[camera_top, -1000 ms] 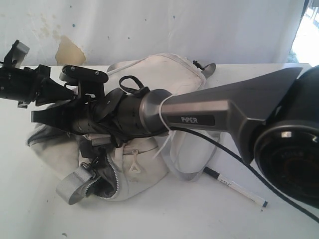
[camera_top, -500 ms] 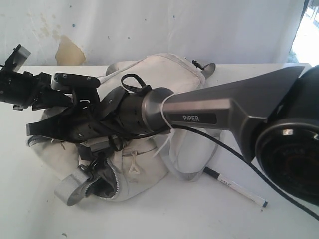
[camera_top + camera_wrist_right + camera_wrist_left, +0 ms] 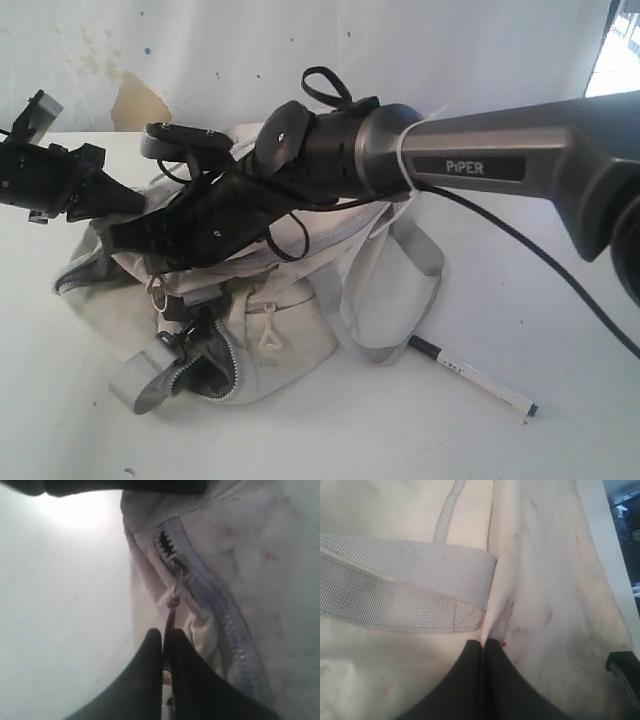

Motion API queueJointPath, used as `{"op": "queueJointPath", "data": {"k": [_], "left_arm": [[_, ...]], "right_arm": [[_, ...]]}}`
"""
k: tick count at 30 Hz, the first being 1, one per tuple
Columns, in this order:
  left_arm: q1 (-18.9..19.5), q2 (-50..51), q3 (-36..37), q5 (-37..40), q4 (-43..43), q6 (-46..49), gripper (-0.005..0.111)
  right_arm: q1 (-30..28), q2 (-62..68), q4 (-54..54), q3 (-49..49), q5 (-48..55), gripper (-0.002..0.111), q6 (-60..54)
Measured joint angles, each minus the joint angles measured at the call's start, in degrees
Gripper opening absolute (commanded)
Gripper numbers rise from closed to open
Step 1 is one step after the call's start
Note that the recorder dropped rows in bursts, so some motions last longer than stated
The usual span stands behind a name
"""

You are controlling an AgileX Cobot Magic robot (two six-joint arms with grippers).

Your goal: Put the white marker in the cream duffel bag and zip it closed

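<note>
Exterior view, marker: the white marker (image 3: 470, 378) lies on the table (image 3: 560, 330), just beside the right end of the cream duffel bag (image 3: 290, 330) and outside it.
Exterior view, arms: the right gripper (image 3: 114, 236) reaches across the top of the bag to its left end. The left gripper (image 3: 120, 198) is at the same end, very near it.
Exterior view, bag: the top is lifted and crumpled under the arms. A side pocket (image 3: 215, 365) at the front gapes with its zipper open.
Left wrist view, grip: the jaws are pressed together with no gap, and a fold of cream fabric is pinched between the tips (image 3: 483, 645), just beside the end of a grey webbing strap (image 3: 405, 587).
Right wrist view, grip: the jaws are also closed tight, here on the thin zipper pull (image 3: 172, 597) that hangs from the slider (image 3: 175, 562).
Right wrist view, zipper: on one side of the slider the teeth are joined. On the other side there is a short dark gap.
Step in hand: I judge it is the opening of the main zipper, with the left gripper holding the cloth and the right one on the pull.
Progress: early, because the marker is not yet picked up.
Next move: pull along the line of the teeth while the fabric is kept tight. The opening must become wide enough for the marker.
Risk: the thin pull may slip out of the jaws.
</note>
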Motion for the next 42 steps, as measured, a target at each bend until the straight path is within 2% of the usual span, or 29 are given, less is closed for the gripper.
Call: {"op": "queueJointPath", "data": {"k": [12,24,34,36,38,42], "left_arm": [[0.00,0.00,0.00,0.67,-5.34,-2.75,0.001],[5.36,0.00,0.00,-0.68,-5.98,-2.79,0.000],[5.33,0.00,0.00,-1.07,-5.88,-2.79,0.000],[5.33,0.00,0.00,-1.07,-5.76,-2.79,0.000],[5.33,0.00,0.00,-1.07,-5.76,-2.79,0.000],[5.33,0.00,0.00,-1.07,-5.76,-2.79,0.000]], "right_arm": [[-4.93,-4.92,-3.47,0.00,10.61,0.000,1.66],[-7.27,-10.39,-8.31,0.00,19.01,0.000,2.19],[-8.51,-11.94,-9.79,0.00,22.03,0.000,4.66],[-7.27,-11.53,-8.35,0.00,22.42,0.004,3.89],[-5.60,-10.77,-7.75,0.00,22.43,0.014,2.82],[-2.96,-9.27,-7.49,0.00,22.53,0.045,2.15]]}}
